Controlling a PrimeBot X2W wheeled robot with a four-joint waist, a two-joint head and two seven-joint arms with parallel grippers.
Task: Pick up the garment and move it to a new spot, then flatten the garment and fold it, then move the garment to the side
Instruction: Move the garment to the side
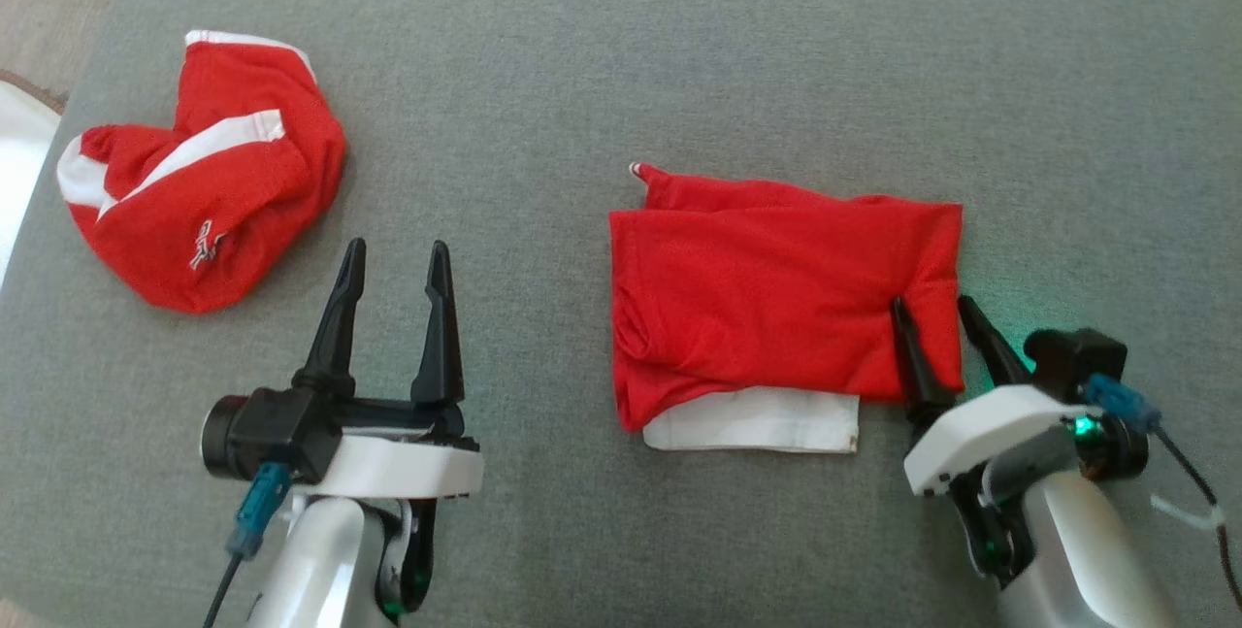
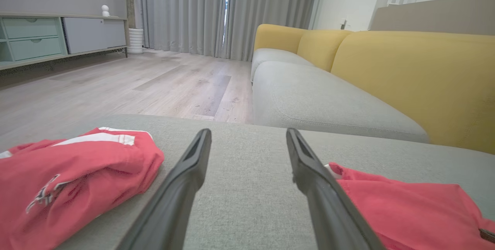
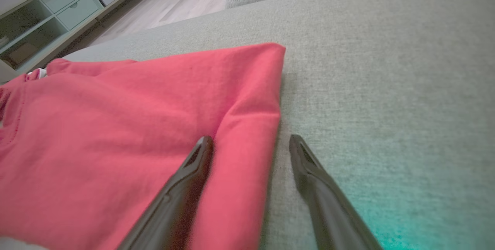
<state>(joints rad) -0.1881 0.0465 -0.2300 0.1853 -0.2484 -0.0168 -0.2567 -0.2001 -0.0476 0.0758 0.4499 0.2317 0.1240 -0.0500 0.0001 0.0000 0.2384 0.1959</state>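
Note:
A red garment [image 1: 776, 303] lies folded into a rough rectangle on the grey cushion [image 1: 621, 75], with a white layer [image 1: 752, 422] showing under its near edge. My right gripper [image 1: 936, 303] is open and straddles the garment's right edge. Its left finger is over the red cloth [image 3: 135, 118] and its right finger is over bare cushion; the right gripper [image 3: 250, 138] grips nothing. My left gripper [image 1: 398, 254] stands open and empty over bare cushion, left of the folded garment [image 2: 406, 207]. The left gripper [image 2: 248, 132] points between the two cloths.
A second red-and-white garment [image 1: 204, 181] lies crumpled at the cushion's far left [image 2: 77, 172]. Beyond the cushion are a wooden floor [image 2: 135, 84], a sofa with yellow backs [image 2: 406, 80] and a low cabinet [image 2: 38, 37]. A white object [image 1: 19, 152] sits past the left edge.

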